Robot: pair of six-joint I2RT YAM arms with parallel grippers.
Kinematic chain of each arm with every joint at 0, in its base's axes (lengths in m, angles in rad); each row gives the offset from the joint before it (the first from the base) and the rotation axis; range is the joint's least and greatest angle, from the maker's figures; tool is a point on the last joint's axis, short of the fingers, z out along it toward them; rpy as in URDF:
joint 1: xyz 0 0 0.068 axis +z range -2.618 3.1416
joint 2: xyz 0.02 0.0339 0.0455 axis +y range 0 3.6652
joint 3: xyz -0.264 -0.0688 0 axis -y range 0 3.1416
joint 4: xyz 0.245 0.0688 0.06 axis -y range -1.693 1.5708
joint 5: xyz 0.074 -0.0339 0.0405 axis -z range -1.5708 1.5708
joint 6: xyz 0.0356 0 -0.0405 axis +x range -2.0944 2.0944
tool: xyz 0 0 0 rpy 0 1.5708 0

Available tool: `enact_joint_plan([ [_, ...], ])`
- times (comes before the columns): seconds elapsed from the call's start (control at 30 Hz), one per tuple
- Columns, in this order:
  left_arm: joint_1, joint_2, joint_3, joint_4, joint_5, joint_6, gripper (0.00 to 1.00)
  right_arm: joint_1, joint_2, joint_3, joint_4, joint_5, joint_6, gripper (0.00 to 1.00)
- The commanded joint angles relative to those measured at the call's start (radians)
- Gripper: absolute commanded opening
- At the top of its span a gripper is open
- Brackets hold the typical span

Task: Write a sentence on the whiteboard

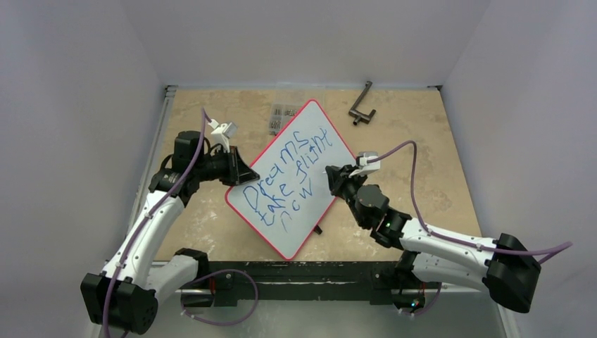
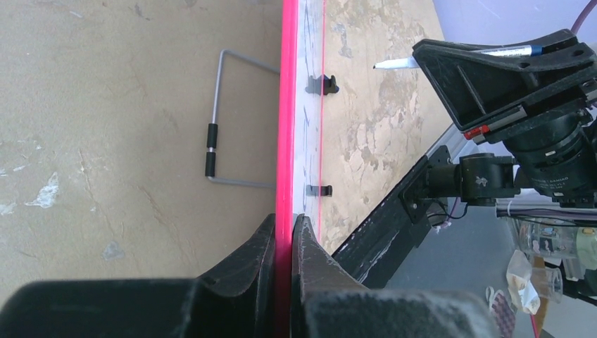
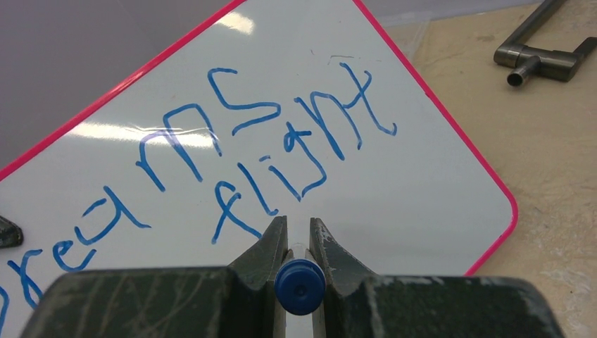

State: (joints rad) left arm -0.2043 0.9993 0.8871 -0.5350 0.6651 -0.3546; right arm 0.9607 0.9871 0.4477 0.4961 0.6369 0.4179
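Observation:
The whiteboard (image 1: 293,241), white with a thin red rim, lies turned like a diamond between my arms. The sentence (image 1: 285,172) is in blue marker and reads "Dreams take flight now". My left gripper (image 1: 246,176) is shut on the board's left edge. In the left wrist view both jaws press on the red rim (image 2: 286,105), gripper (image 2: 284,227). My right gripper (image 3: 299,229) is shut on a marker with a blue end (image 3: 300,285). It hovers over bare board (image 3: 401,190) below the word "flight" (image 3: 310,134). The marker's white tip (image 2: 393,63) points at the board.
A dark metal handle (image 1: 362,105) lies at the back right, also in the right wrist view (image 3: 542,56). A small clear packet (image 1: 281,118) sits behind the board. A wire stand (image 2: 217,141) and two black clips (image 2: 322,86) show at the board. A black rail (image 1: 303,274) runs along the near edge.

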Motion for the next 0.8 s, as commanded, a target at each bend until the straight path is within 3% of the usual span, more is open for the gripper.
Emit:
enact_joint_plan([
  [0.0,0.008,-0.020,-0.004,-0.057,-0.170,0.130,0.00,-0.004,-0.019,-0.022,0.013,0.022,-0.011,0.00],
  [0.33,0.008,-0.004,-0.014,-0.041,-0.163,0.129,0.00,-0.007,0.033,-0.112,0.108,-0.039,0.092,0.00],
  [0.77,0.008,-0.013,-0.027,-0.039,-0.164,0.128,0.00,-0.007,0.167,-0.132,0.299,-0.084,0.090,0.00],
])
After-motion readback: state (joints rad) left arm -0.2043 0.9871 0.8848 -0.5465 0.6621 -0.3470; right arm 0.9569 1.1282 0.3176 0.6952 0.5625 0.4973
